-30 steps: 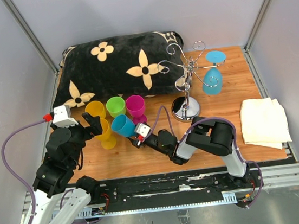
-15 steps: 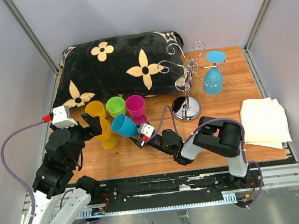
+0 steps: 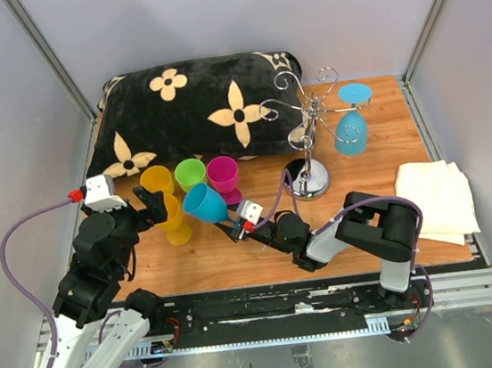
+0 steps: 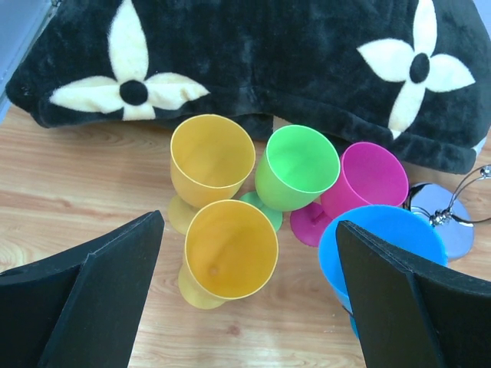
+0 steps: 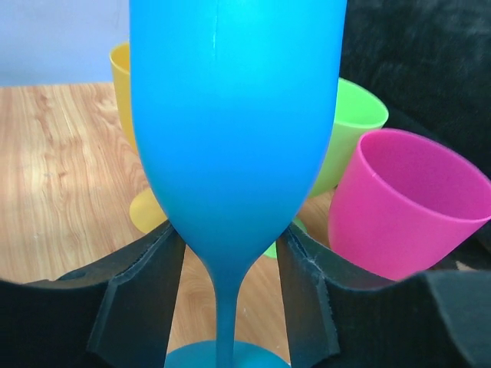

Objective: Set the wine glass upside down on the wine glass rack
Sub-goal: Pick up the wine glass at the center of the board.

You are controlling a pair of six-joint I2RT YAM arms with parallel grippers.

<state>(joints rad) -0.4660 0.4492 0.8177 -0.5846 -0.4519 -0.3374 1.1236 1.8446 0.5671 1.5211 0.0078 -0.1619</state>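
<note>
Our black-and-white arms
On the left arm (image 3: 94, 261) and right arm (image 3: 372, 227) we see black joints over white links, a looping purple cable (image 3: 8, 254), a white camera block (image 3: 100, 191) with a red plug, and matte black fingers (image 4: 84, 287).

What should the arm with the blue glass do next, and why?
Probably lift the blue glass clear. The right pincer grips it near the stem, the pink glass and green glass stand close beside it, and the rack stands further right.

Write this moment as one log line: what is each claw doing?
right claw: shut on blue wine glass, tilted | left claw: open near yellow glasses | rack: one hanging glass
</note>
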